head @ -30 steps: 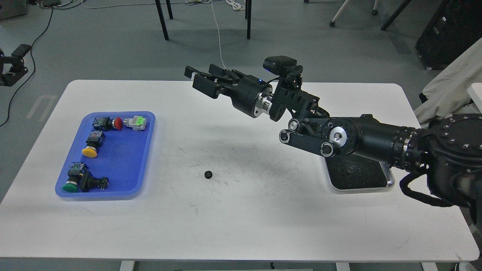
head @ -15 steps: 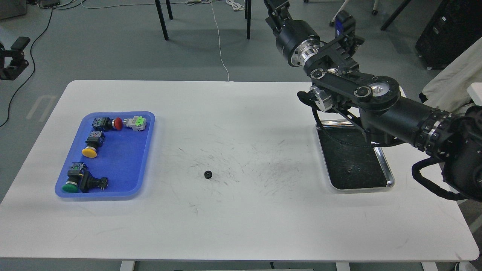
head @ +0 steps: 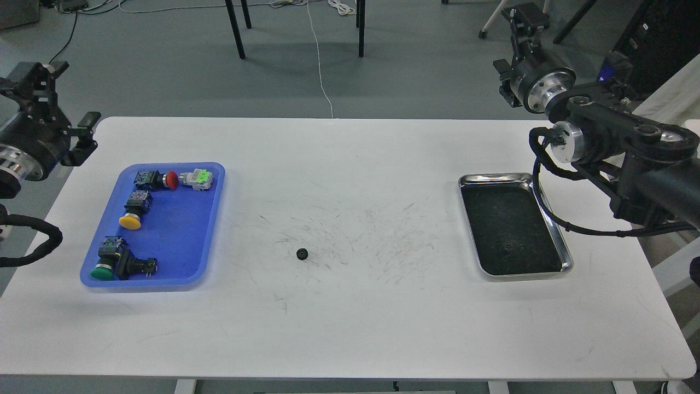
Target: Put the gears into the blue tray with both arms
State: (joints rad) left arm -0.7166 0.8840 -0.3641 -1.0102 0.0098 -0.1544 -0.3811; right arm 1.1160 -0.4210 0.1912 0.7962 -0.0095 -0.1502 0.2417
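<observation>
One small black gear [head: 302, 253] lies flat on the white table [head: 350, 328], near its middle. I cannot tell if there is a gear inside the steel tray. The blue tray [head: 176, 235] sits at the table's left and holds several push-button switches, no gear. My left gripper [head: 38, 74] hangs beyond the table's back left corner, far from the gear. My right gripper [head: 526, 16] is raised behind the back right corner. Both are seen open, and their fingers can be told apart.
A shiny steel tray [head: 565, 257] with a dark inside stands at the right, just under my right forearm [head: 629, 137]. Switches with red [head: 171, 179], yellow [head: 130, 221] and green [head: 101, 272] caps fill the blue tray's left side. Chair legs and cables lie on the floor behind.
My right arm swung from above the table's middle up and back to the far right. My left arm came into view at the left edge. The gear stayed put.
</observation>
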